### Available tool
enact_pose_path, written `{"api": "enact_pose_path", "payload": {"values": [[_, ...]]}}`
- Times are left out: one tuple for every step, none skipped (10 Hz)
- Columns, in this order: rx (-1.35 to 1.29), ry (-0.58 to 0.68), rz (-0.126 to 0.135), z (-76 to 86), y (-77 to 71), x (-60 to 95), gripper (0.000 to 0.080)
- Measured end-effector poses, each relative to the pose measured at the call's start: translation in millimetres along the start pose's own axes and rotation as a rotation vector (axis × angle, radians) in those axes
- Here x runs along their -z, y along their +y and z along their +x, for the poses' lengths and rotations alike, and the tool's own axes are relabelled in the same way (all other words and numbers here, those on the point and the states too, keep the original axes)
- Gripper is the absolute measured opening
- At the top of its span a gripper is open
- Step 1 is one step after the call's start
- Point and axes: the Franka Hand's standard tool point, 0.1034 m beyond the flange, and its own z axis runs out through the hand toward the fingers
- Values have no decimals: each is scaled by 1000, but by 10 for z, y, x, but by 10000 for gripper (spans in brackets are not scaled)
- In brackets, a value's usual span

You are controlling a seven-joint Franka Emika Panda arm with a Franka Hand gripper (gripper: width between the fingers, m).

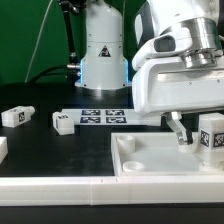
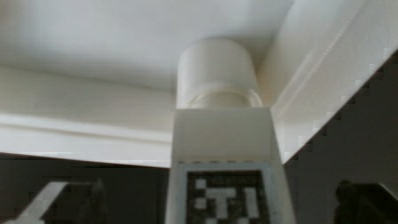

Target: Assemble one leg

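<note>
leg (image 1: 211, 135) upright on panel (image 1: 150, 160) at exterior view's right, two more legs (image 1: 18, 116) at left, marker board (image 1: 103, 116) behind panel

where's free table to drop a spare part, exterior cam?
Free: the black table between the two loose small white tagged blocks and the large white square panel; also the panel's flat middle. Crowded: the panel's corner on the exterior view's right, where the open claw hangs beside the upright white leg block, and the marker board strip.
</note>
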Motion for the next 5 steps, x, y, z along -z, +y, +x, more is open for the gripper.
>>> {"api": "enact_pose_path", "payload": {"values": [[0, 0, 0, 0, 0, 0, 649], [0, -6, 1, 15, 0, 12, 649], [0, -37, 8, 65, -6, 72, 649], [1, -78, 17, 111, -14, 123, 649], [-1, -76, 16, 137, 5, 135, 649]]}}
